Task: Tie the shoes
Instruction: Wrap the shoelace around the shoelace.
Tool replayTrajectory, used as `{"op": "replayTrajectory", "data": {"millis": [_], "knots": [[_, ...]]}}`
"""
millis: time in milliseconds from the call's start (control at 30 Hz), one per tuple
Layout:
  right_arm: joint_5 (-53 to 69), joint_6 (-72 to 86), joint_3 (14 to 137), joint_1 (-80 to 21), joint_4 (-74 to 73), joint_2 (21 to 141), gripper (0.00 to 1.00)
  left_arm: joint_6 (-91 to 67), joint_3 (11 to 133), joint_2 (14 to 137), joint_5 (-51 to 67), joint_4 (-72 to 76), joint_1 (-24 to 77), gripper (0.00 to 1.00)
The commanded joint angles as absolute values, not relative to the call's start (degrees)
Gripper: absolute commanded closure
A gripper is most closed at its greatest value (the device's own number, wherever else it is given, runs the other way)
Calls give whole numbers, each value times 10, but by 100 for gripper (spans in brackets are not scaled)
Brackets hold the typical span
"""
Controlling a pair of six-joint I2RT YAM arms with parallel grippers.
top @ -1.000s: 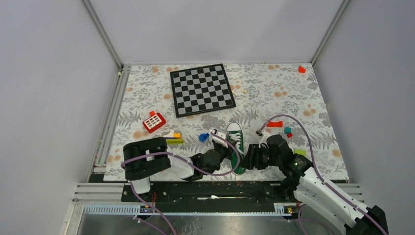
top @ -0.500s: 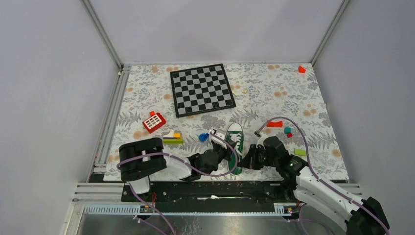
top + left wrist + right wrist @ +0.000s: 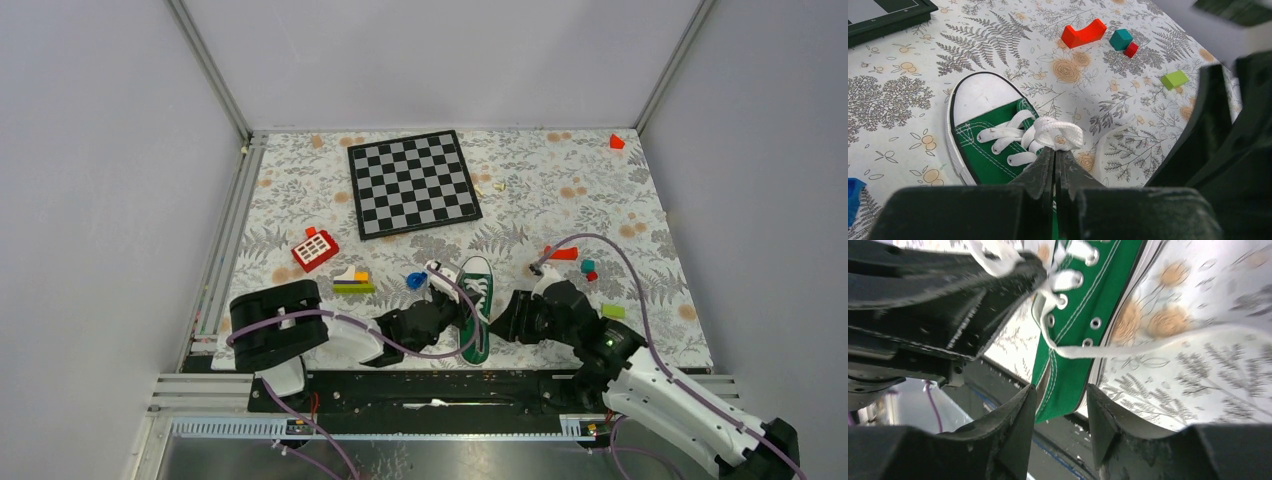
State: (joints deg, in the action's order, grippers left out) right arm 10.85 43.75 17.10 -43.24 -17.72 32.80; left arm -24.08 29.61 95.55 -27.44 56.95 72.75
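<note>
Counter: open floral surface beyond both grippers, its near edge just behind them.
Shoe: between the grippers, toe pointing away.
Right gripper: jaws apart, shoe's green side just ahead.
Left gripper: closed, pinching the laces.

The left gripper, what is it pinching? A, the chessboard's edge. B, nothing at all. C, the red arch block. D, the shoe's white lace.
D: in the left wrist view the left gripper is shut on the bunched white lace above the green sneaker.
</note>
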Motion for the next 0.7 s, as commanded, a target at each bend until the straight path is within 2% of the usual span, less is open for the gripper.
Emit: {"op": "replayTrajectory", "data": {"millis": [0,33,133,167,200,233,300,400,467,600,667], "knots": [[-41,397,221,-436,-267,296,54,-253,299,951,-223,584,712,100],[-59,405,221,-436,-273,298,58,-256,298,948,-218,581,709,100],[-92,449,218,-436,-272,305,84,-264,291,935,-209,568,702,100],[-92,458,217,-436,-265,304,89,-266,290,929,-208,561,702,100],[-94,470,216,-436,-259,303,88,-268,290,925,-205,553,702,100],[-103,494,215,-435,-256,301,81,-268,290,921,-201,547,702,100],[-133,576,220,-435,-283,298,60,-268,291,915,-197,536,702,100],[-108,645,227,-434,-298,318,47,-268,290,909,-198,529,701,100],[-104,673,227,-435,-317,338,46,-267,291,907,-195,524,701,100],[-99,727,197,-435,-298,345,57,-262,292,907,-186,523,701,100],[-91,749,184,-434,-281,355,59,-261,289,908,-186,525,701,100]]}}
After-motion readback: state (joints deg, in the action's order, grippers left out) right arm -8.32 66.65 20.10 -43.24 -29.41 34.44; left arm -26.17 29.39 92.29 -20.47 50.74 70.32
